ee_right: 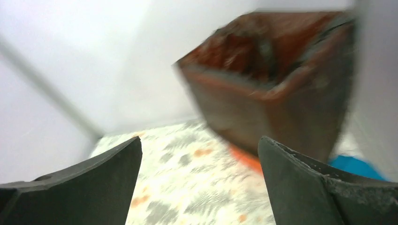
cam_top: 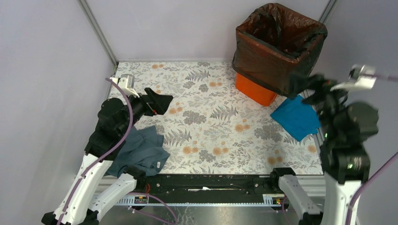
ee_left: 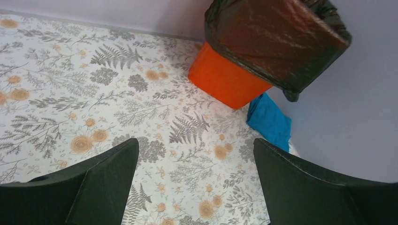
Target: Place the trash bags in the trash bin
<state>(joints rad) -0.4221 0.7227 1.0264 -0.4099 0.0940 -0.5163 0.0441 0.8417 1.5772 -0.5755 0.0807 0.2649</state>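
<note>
At the far right corner of the flowered table (cam_top: 211,129), there's the orange trash bin (cam_top: 256,90), and the black trash bag (cam_top: 277,56) is in it. The bag's mouth is turned out over the rim and hangs well down the outer walls, so only the orange base shows below. Where the film pulls tight it goes brownish and see-through.

Over to the right gripper (ee_right: 199,140): jaws spread wide, nothing between them, up in the air just in front of the bin's near right corner and facing the bagged opening. Its own view is blurred, and the overhead view can't settle whether a finger brushes the film.

The left gripper (ee_left: 195,143) is wide apart as well and empty. It hovers over the left side of the table, well apart from the bin but pointed towards it.

A bright blue cloth (cam_top: 296,117) lies just beside the bin's base. A grey-blue cloth (cam_top: 141,150) sits crumpled at the near left, partly under the left arm.
</note>
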